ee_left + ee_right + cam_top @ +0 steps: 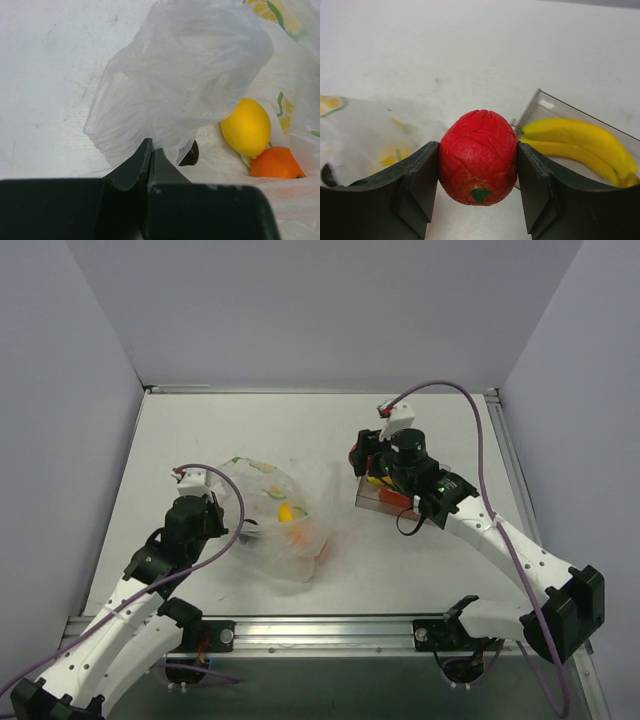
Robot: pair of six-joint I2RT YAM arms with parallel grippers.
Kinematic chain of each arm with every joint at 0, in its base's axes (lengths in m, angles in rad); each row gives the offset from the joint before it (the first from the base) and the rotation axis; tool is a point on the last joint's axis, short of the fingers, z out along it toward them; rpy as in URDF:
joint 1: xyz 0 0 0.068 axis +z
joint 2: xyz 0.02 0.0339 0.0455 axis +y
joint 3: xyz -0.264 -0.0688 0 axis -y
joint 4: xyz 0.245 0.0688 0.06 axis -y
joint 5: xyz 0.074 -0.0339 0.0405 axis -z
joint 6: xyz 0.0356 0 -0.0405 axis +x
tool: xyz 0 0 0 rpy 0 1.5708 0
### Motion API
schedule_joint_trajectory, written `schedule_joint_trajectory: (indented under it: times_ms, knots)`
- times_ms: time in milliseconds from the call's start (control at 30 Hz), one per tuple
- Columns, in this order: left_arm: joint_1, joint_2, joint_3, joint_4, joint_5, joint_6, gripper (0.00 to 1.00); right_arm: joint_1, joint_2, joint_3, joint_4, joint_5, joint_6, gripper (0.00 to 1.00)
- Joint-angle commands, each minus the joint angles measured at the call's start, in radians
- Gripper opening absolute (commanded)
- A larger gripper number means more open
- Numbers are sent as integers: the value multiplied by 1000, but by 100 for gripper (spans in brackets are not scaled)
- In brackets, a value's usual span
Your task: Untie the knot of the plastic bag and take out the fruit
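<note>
Left gripper [150,146] was clamped shut on bunched fold of plastic bag [185,65]. Bag lay crumpled on table [200,430], at 7 o'clock from table centre in top view. Inside bag: yellow fruit [246,127], with orange fruit [276,162] touching at its 5 o'clock; dark ball [190,154] half hidden just beside left fingertips. Right gripper [479,167] squeezed red fruit [477,135] between both pads, off table. Clear box [540,102] sat at 3 o'clock of bag, banana [575,140] inside.
</note>
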Motion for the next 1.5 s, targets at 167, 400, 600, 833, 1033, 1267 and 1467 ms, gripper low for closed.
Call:
schedule_joint_trajectory:
  times_ms: [167, 400, 600, 833, 1033, 1267, 1467]
  knots:
    - [13, -4, 12, 37, 3, 7, 0, -241, 59, -82, -47, -5, 35, 5]
    - [22, 0, 11, 46, 20, 12, 0, -315, 206, -65, -76, -41, 75, 9]
    - [26, 5, 9, 52, 32, 12, 0, -303, 269, -76, -66, -185, 84, 18]
    - [33, 2, 6, 61, 54, 13, 0, -271, 210, -75, -73, -214, 61, 74]
    - [39, -3, 5, 70, 72, 15, 0, -196, 133, -15, -151, -148, 32, 89]
    - [42, -6, 3, 73, 80, 13, 0, -41, 65, 96, -179, -162, 40, 85]
    - [43, -9, 0, 72, 88, 13, 0, 171, 142, 227, -171, -197, 29, 82]
